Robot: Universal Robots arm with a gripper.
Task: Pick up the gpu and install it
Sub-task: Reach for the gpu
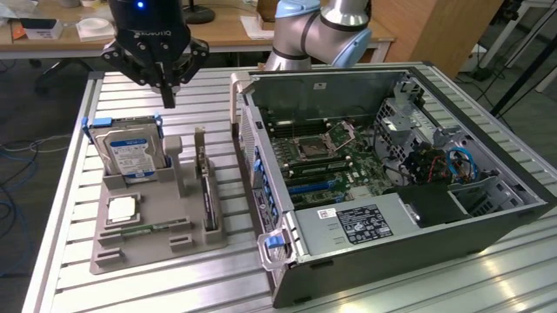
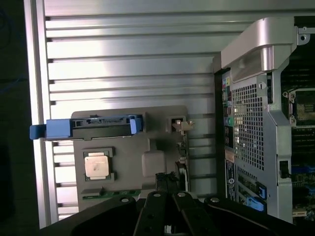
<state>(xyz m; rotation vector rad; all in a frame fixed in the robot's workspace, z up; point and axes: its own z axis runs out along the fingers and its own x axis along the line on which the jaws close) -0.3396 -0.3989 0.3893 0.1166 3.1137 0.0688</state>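
The gpu point(image 1: 206, 190) stands on its edge in a slot along the right side of the grey holder tray point(image 1: 148, 251), a thin dark card with a silver bracket at its far end. From the wrist view I look down on the gpu point(image 2: 182, 147), a narrow strip beside the tray's post. My gripper point(image 1: 168, 96) hangs shut above the table behind the tray, up and to the left of the card, holding nothing. In the wrist view the gripper point(image 2: 167, 199) has its black fingers pressed together.
The tray also holds a silver hard drive point(image 1: 130, 151) in a blue carrier, a processor chip point(image 1: 122, 207) and a green memory stick point(image 1: 150, 229). The open computer case point(image 1: 487, 225) lies to the exterior view's right, its motherboard point(image 1: 335, 166) exposed. Desks stand behind the table.
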